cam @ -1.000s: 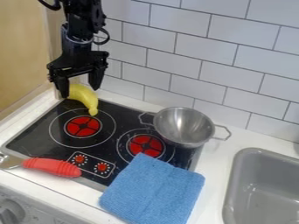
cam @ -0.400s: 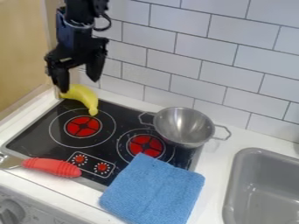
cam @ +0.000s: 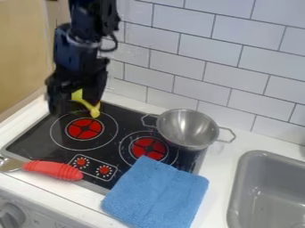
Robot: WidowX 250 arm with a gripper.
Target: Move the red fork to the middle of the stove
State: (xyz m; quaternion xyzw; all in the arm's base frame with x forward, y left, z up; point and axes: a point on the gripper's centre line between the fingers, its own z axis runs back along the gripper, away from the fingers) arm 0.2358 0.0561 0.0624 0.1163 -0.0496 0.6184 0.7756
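When inspecting the stove point(cam: 30, 136), locate the black two-finger gripper point(cam: 76, 106) at the rear left corner, with fingers spread to either side of the partly hidden yellow banana point(cam: 92, 108). Find the red fork point(cam: 52, 169) at the front left edge, with handle toward the control knobs point(cam: 81, 162) and metal head at the left border of view. Note the metal bowl point(cam: 187, 128) with two wire handles at the rear right, the blue cloth point(cam: 156, 192) draped over the front right edge and counter point(cam: 223, 156), and the gray sink point(cam: 265, 196) farther right
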